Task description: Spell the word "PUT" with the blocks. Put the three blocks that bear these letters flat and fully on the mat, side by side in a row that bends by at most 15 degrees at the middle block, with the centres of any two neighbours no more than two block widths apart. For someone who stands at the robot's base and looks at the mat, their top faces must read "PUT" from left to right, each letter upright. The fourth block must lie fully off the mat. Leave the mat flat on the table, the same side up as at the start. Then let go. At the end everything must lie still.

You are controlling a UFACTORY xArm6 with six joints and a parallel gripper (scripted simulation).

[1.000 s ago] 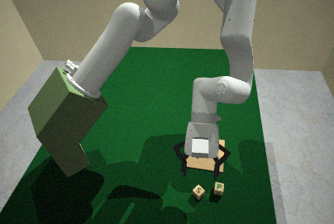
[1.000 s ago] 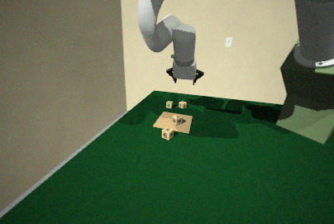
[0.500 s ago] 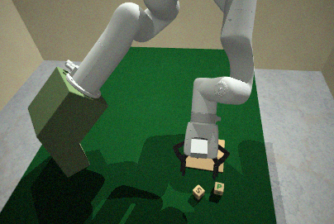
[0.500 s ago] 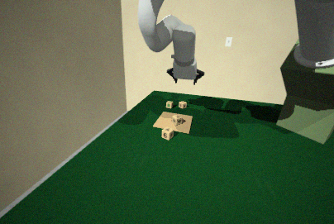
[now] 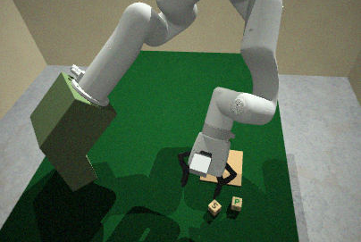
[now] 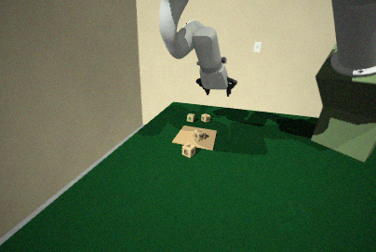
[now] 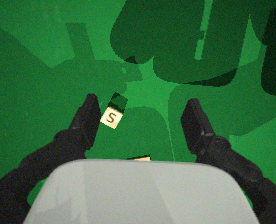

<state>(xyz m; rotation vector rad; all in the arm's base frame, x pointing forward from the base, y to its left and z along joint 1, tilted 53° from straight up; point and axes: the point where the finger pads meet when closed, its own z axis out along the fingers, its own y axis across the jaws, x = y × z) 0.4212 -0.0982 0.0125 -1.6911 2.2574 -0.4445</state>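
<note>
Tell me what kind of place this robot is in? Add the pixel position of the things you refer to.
Probably a robot practice room: a big white arm [image 5: 261, 29] [image 6: 207, 48] is bolted to a stand [image 5: 67, 127] [image 6: 344, 132], and little letter blocks and a tan mat [image 5: 236, 162] [image 6: 181, 139] lie on a green surface.

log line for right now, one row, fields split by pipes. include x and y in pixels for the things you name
hand [image 5: 200, 188] [image 6: 218, 94] [image 7: 141, 107]: open, empty | S block [image 5: 214, 207] [image 6: 206, 118] [image 7: 111, 117]: off mat [image 5: 238, 160] [image 6: 181, 140] | P block [image 5: 237, 203] [image 6: 191, 117]: off mat

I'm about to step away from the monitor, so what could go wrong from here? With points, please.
The open hand [image 5: 201, 187] [image 6: 218, 94] [image 7: 141, 107] is above the S block [image 5: 214, 207] [image 7: 111, 117], which sits turned beside the P block [image 5: 237, 203]; closing there might pick the letter PUT doesn't need. In the wrist view, the S block is nearer one finger, so descending could knock it.
</note>
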